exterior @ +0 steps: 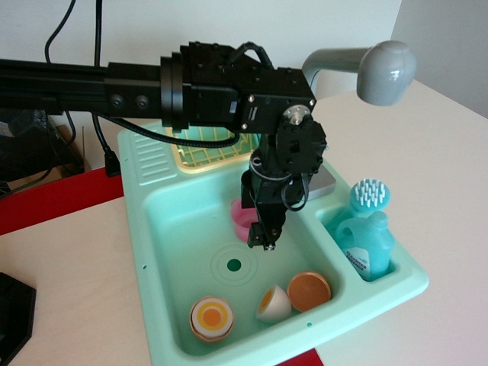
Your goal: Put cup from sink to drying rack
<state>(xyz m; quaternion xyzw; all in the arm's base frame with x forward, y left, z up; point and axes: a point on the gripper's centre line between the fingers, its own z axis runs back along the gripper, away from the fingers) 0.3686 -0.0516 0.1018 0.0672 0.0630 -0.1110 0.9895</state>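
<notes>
The pink cup (242,217) stands in the back middle of the mint-green sink (164,229), partly hidden by my gripper. My gripper (265,238) points down into the basin, right against the cup's right side and in front of it. The black fingers look close together, and I cannot tell whether they hold the cup's rim. The pale-yellow drying rack (200,157) sits at the sink's back edge, mostly hidden behind the arm. The round drain mark (234,265) is just in front of the cup.
Three toy egg pieces lie at the basin's front: a yolk half (211,318), a white half (274,303) and an orange-brown half (309,290). A blue bottle (367,245) and a teal brush (371,194) fill the right side compartment. The grey faucet (381,70) rises at the back right.
</notes>
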